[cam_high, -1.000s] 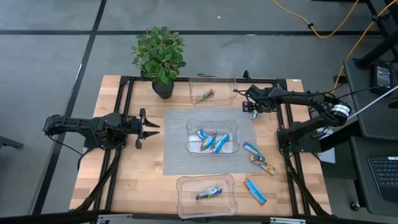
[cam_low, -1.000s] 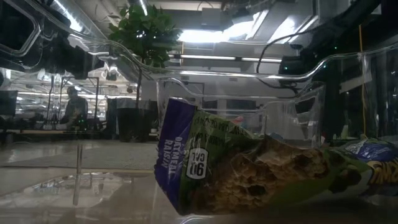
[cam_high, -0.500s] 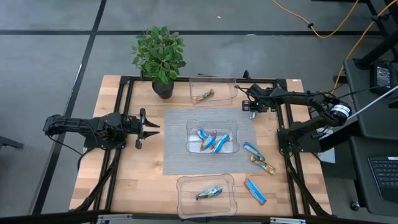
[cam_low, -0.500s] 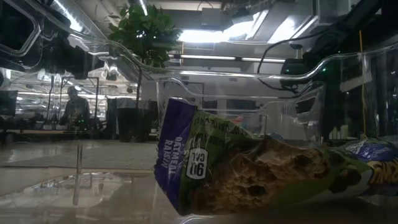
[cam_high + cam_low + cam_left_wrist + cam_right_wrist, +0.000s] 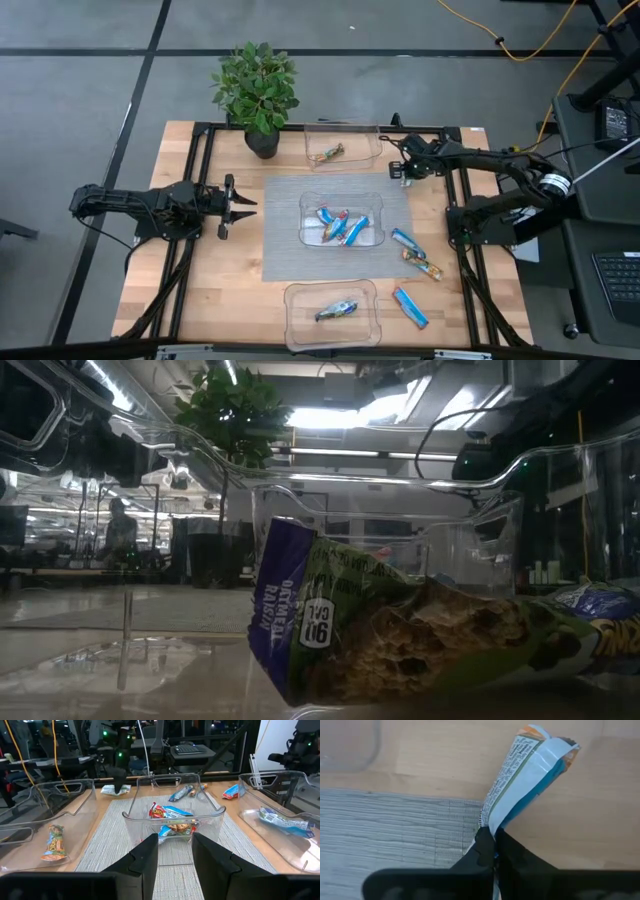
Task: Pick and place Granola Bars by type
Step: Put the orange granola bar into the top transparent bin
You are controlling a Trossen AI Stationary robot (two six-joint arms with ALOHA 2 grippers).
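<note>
My right gripper (image 5: 403, 170) is shut on a silvery light-blue granola bar (image 5: 530, 770) at the mat's far right corner, beside the far bin (image 5: 370, 133). That bin holds a brown-orange bar (image 5: 327, 153). The middle bin (image 5: 342, 195) holds several blue bars (image 5: 340, 226). A greenish bar (image 5: 336, 310) lies flat in the near bin (image 5: 296, 322) and fills the low view (image 5: 400, 630). Three loose bars (image 5: 412, 262) rest on the wood at the right. My left gripper (image 5: 240, 205) waits open at the mat's left edge. My right gripper pinches the bar around its middle between its two shut fingers (image 5: 482, 851). The bar runs straight on from the fingertips, turned with its printed back seam showing. Its orange far end (image 5: 540, 735) is over the wood; I cannot tell whether it touches.
A potted plant (image 5: 258, 90) stands at the far edge, left of the far bin. A grey mat (image 5: 285, 250) lies under the middle bin. Black frame rails (image 5: 200, 180) run along both sides of the table. Bare wood shows at the near left (image 5: 200, 290).
My right gripper has shifted slightly toward the table's far edge by the mat's far right corner. The left arm and the bars in the bins have kept still.
</note>
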